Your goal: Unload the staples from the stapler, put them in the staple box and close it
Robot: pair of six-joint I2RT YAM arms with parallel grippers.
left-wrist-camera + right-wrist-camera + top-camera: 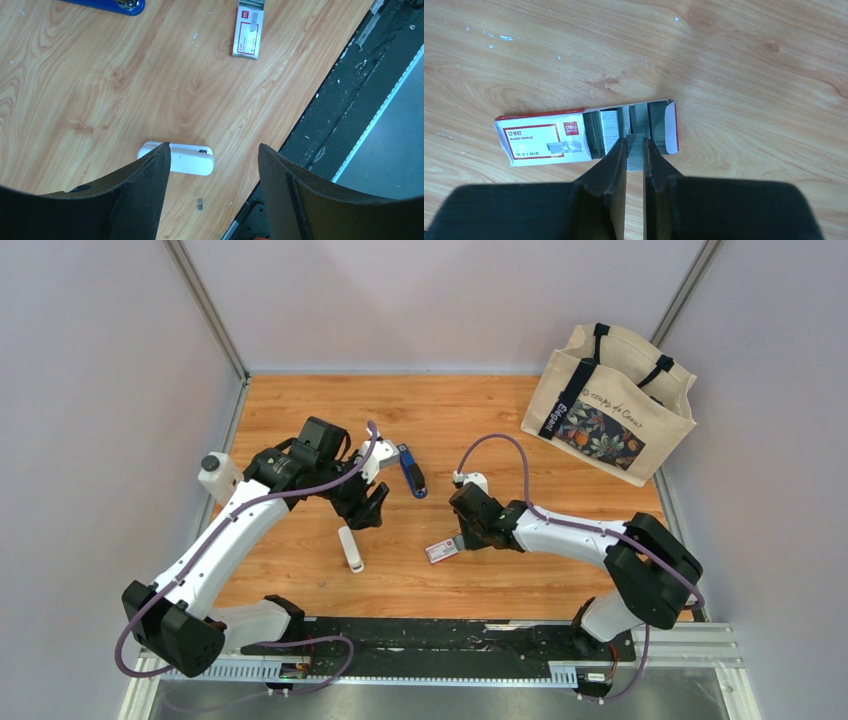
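Note:
The blue stapler [411, 468] lies on the wooden table between the arms; only its edge shows at the top of the left wrist view [107, 5]. My left gripper [368, 508] [215, 150] is open and empty, high over the table and apart from the stapler. My right gripper [462, 540] [636, 142] is shut on a strip of staples [636, 155] at the open end of the pink-and-white staple box [544, 142], which lies flat with several more strips inside.
A canvas tote bag [610, 405] stands at the back right. The white stick [351, 548] lies left of the staple box [441, 551] [248, 27]. A tiny staple bit [200, 203] lies near the black rail [450, 635] at the table's near edge.

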